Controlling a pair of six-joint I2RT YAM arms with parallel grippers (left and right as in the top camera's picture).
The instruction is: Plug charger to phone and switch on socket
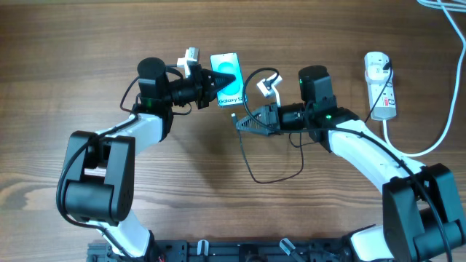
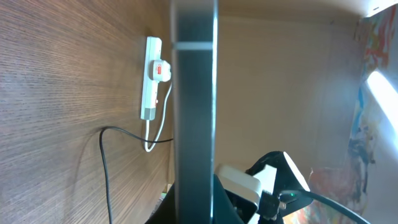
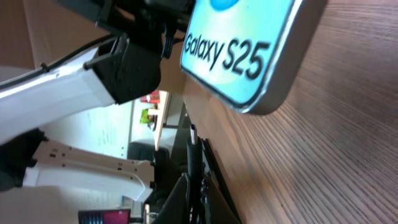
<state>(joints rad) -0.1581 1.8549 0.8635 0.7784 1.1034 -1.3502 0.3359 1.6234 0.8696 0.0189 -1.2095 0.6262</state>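
Note:
My left gripper (image 1: pixel 220 81) is shut on the phone (image 1: pixel 227 73), a teal-screened handset held near the table's back centre. In the left wrist view the phone (image 2: pixel 194 106) shows edge-on as a dark upright bar between my fingers. My right gripper (image 1: pixel 242 122) is shut on the connector end of the thin black charger cable (image 1: pixel 275 173), just right of and below the phone's lower end. In the right wrist view the phone (image 3: pixel 245 53) reads "Galaxy S25", a short way ahead of my fingertips (image 3: pixel 196 186). The white socket strip (image 1: pixel 380 86) lies at the far right; it also shows in the left wrist view (image 2: pixel 152 78).
A thick white cable (image 1: pixel 445 109) curves along the right edge of the wooden table (image 1: pixel 240 211). The black cable loops on the table in front of the right arm. The two arms face each other closely at the centre.

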